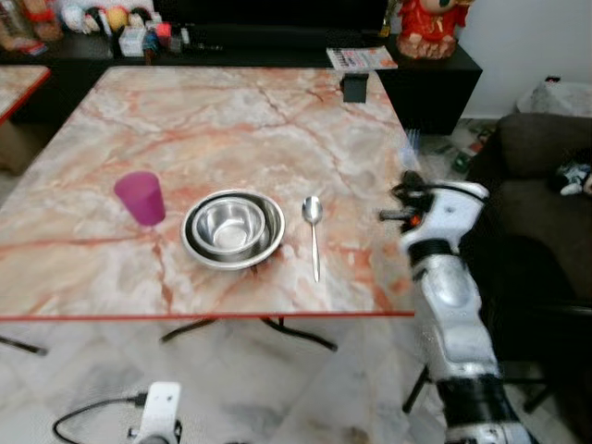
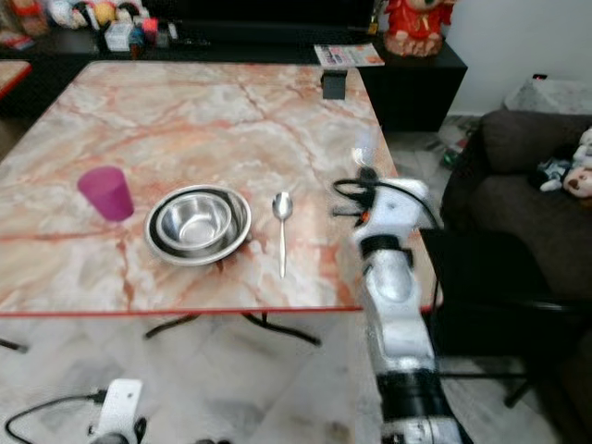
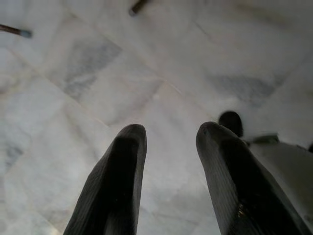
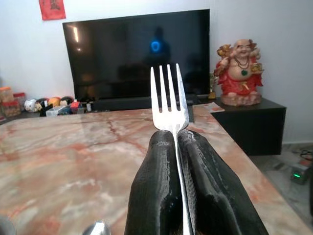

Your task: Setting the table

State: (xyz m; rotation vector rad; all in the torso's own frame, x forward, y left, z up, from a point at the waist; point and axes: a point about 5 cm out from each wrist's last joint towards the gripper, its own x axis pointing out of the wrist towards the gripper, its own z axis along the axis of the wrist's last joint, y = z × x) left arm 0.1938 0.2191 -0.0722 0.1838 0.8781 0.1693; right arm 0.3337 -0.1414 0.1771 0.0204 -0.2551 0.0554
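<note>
Both right pincer fingers clamp fork — tines up

I am pinching a polished metal fork between my right gripper's matt black, finely ribbed fingers. The table is showing glossy pink-veined marble. On it, shiny stainless steel bowls are gleaming beside a bright metal spoon and a translucent magenta plastic cup. My left gripper's ribbed fingers are hanging over smooth pale marble floor.
</note>
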